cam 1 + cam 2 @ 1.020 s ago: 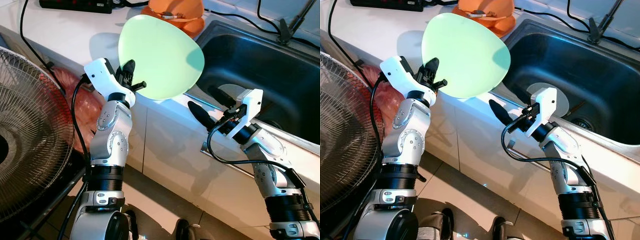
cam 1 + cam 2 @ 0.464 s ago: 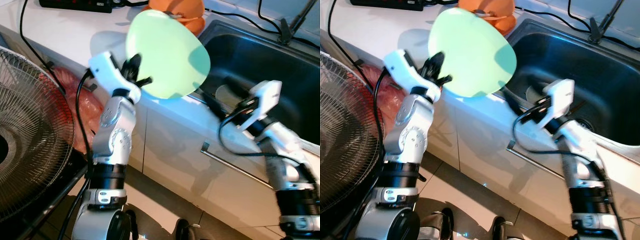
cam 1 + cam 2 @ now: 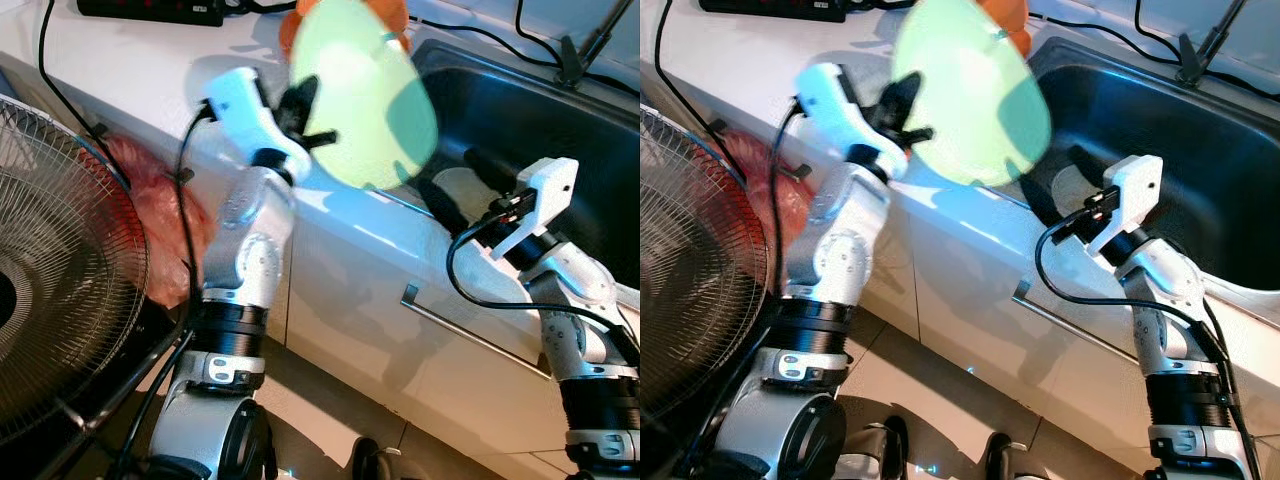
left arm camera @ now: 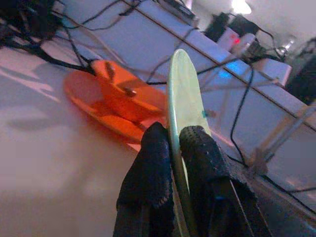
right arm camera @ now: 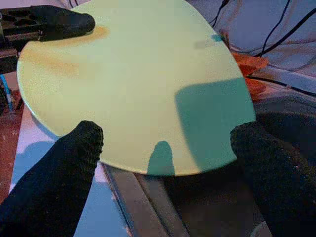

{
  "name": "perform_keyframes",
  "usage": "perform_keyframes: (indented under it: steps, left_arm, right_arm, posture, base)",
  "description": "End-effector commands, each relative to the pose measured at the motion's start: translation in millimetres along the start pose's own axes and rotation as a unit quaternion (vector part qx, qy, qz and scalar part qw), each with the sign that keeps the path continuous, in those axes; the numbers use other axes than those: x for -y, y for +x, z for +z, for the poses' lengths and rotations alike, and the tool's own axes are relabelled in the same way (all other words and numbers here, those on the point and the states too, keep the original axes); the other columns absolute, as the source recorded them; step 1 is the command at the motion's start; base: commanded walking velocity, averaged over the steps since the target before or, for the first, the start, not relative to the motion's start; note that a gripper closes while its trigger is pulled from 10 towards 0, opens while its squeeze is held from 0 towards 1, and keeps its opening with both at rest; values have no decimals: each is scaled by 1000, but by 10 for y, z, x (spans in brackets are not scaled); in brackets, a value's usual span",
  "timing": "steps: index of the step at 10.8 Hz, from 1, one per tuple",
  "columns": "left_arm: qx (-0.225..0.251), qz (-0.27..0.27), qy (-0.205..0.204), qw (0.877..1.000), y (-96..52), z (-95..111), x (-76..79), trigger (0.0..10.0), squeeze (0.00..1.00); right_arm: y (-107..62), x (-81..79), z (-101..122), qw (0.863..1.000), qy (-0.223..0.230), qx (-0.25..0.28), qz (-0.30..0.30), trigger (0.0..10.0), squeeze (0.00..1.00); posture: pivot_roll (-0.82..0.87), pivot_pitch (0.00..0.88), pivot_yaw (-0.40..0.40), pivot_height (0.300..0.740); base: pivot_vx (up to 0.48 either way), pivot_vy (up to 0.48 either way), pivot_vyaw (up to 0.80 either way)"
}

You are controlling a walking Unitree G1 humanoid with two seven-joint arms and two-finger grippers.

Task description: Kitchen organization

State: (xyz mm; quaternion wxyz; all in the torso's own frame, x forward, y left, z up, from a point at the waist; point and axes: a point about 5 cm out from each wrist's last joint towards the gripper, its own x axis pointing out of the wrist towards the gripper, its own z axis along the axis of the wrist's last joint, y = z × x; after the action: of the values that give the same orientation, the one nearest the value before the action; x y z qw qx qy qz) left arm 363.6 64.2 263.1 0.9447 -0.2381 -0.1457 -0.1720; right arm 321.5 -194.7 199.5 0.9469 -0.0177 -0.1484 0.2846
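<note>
A white kitchen counter runs across the top of the head views, with a dark steel sink set into it at the upper right and white cabinet fronts below, one carrying a long bar handle. The left gripper, raised at upper centre, is clamped on the rim of a pale green plate, held tilted on edge over the counter's front lip beside the sink; in the left wrist view its two black fingers pinch the thin plate edge from both sides. Behind the plate sit orange dishes on the counter, and black cables trail past them. The right gripper, at centre right over the near sink wall, has its fingers spread wide apart; in the right wrist view the fingertips frame the plate's lower edge without touching it. A standing fan's wire guard fills the left edge, with a red plastic bag tucked behind it against the cabinets.
</note>
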Motion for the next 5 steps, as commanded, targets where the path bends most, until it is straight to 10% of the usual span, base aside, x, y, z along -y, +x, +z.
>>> perform_keyframes:
  steps: [1,5]
  left_arm:
    - [10,-64,-38,997,90,1,461,10000,0]
    - [20,-100,-42,994,91,39,659,10000,0]
  right_arm:
    - [-68,61,6,1000,-7,-1,-15,10000,0]
    - [-101,63,6,1000,-6,5,-21,10000,0]
  posture:
    - [4,160,-38,740]
    - [2,153,-31,740]
  base:
    - [0,0,0]
    - [0,0,0]
